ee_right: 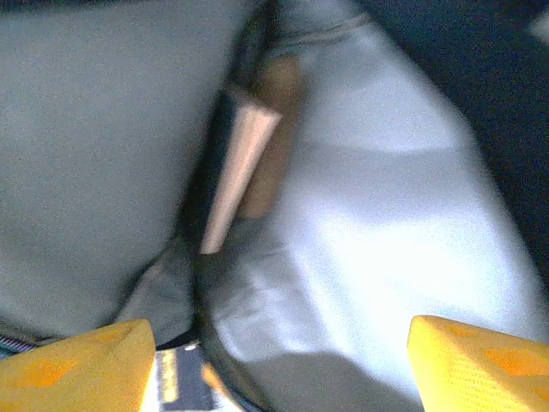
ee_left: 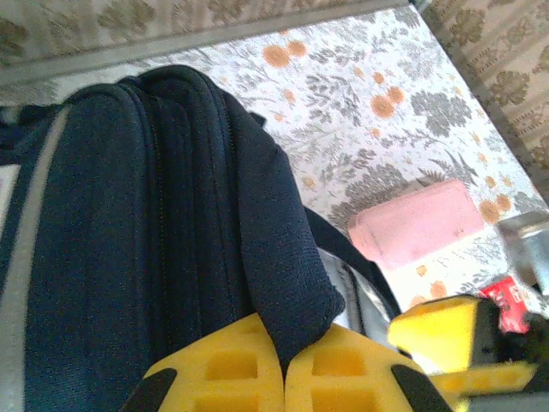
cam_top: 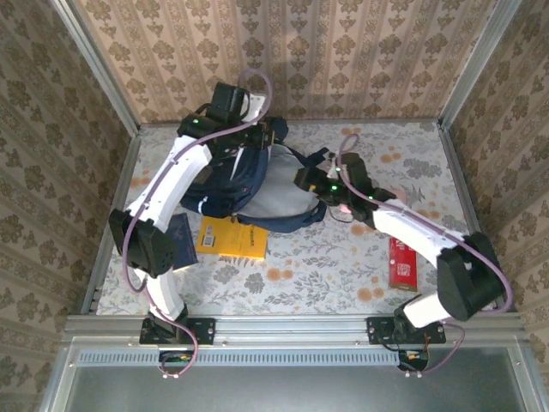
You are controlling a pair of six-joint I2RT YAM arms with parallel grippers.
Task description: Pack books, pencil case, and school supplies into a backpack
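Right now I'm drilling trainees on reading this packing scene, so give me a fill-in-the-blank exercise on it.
1. The left gripper is ___ on a fold of the backpack.
2. The right gripper has its jaws ___ over the backpack.
3. The book beside the navy book is coloured ___.
4. The red pack lies on the table nearest the ___ arm.
Missing words: shut; open; yellow; right.
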